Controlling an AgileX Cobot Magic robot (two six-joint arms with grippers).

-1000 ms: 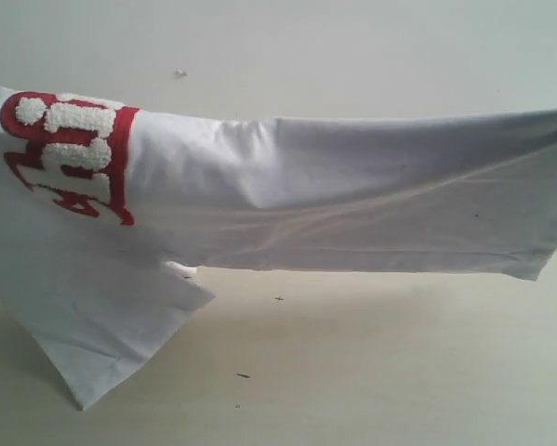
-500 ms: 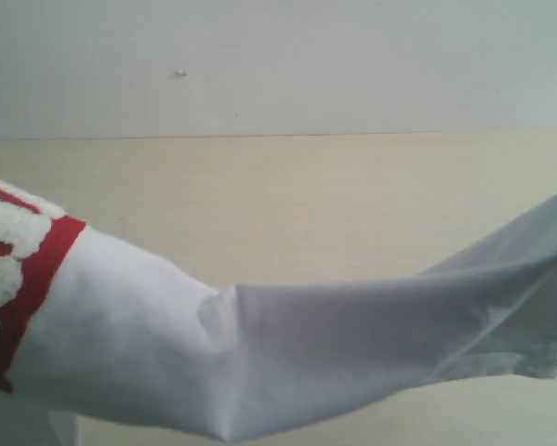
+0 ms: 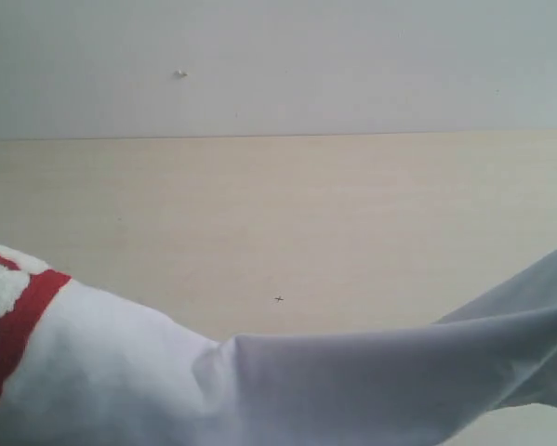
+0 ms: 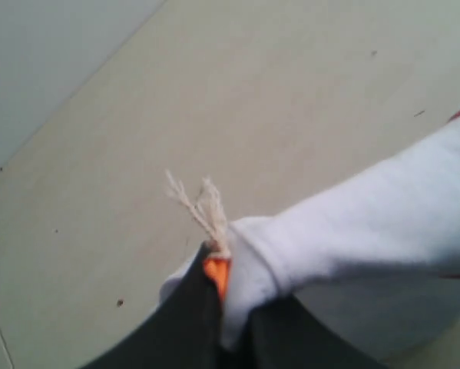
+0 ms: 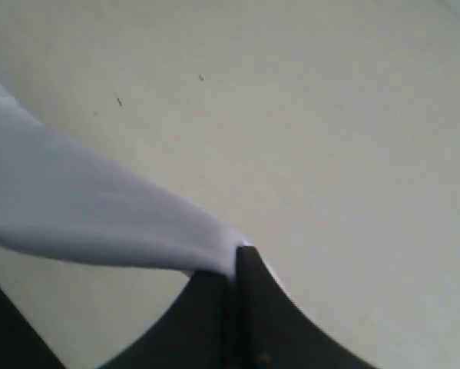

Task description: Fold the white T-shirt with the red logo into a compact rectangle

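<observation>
The white T-shirt [image 3: 334, 390] hangs stretched across the bottom of the exterior view, sagging in the middle. Only an edge of the red logo [image 3: 18, 321] shows at the far left. Neither gripper appears in the exterior view. In the left wrist view my left gripper [image 4: 228, 288] is shut on the ribbed neck of the T-shirt [image 4: 352, 223]. In the right wrist view my right gripper [image 5: 233, 269] is shut on a bunched edge of the T-shirt [image 5: 84, 207], held above the table.
A pale wooden table [image 3: 287, 204] lies below the cloth, with a few small dark specks [image 3: 278, 298]. A plain white wall [image 3: 287, 65] stands behind its far edge.
The T-shirt has dropped lower in the exterior view over the last second, uncovering the table and wall behind it. The logo has slid down and off to the left.
</observation>
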